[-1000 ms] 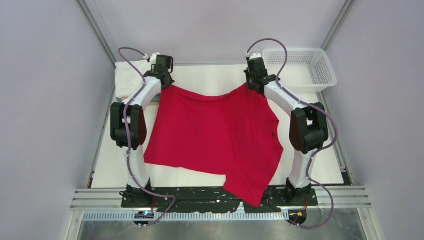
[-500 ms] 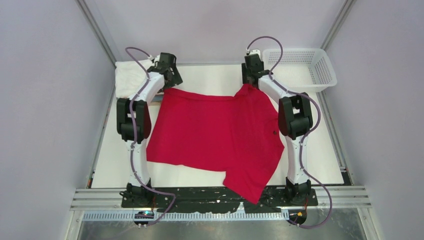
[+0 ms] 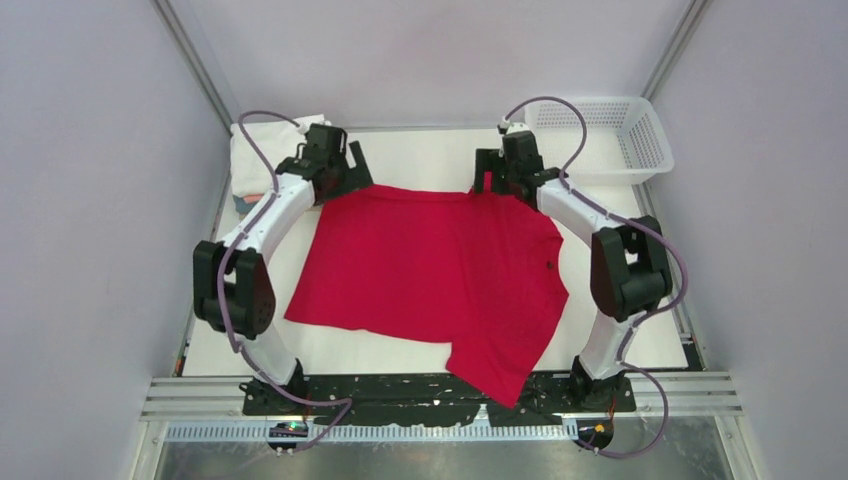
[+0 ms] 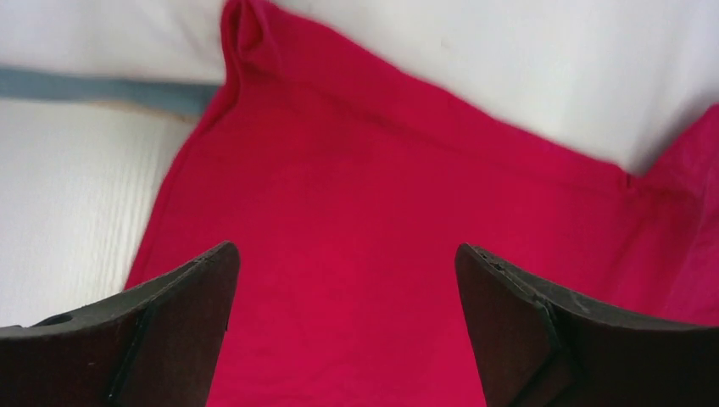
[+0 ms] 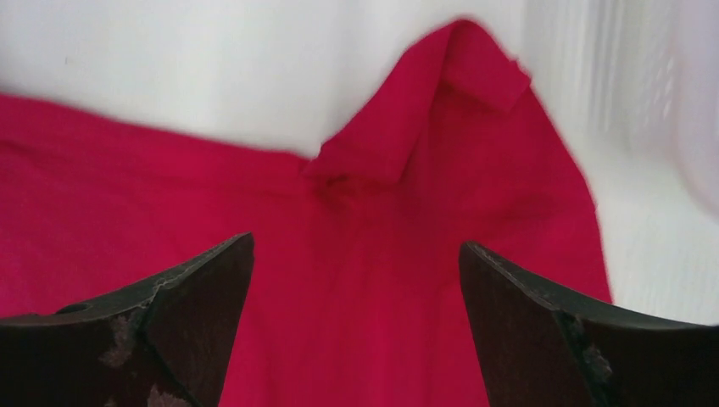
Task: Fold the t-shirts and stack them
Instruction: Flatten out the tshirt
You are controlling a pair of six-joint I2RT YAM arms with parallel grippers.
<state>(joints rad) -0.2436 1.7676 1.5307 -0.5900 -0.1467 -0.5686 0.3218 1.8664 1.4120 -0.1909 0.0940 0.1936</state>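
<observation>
A bright red t-shirt (image 3: 430,265) lies spread flat across the table, and its near right corner hangs over the front rail. My left gripper (image 3: 347,176) hovers open over the shirt's far left corner (image 4: 254,34), with nothing between its fingers (image 4: 169,322). My right gripper (image 3: 490,180) stands open above the far right edge, where a small flap of red cloth (image 5: 475,68) is turned up. A stack of folded t-shirts with a white one on top (image 3: 252,155) sits at the back left; a teal edge (image 4: 102,85) shows beneath it.
A white plastic mesh basket (image 3: 645,150) stands at the back right corner, just beyond the right gripper. Bare white table (image 3: 640,330) shows to the right of the shirt and along the far edge between the grippers.
Both grippers have opened and let go of the shirt's far edge. The edge has dropped flat onto the table, and both wrists have tilted down over it.
</observation>
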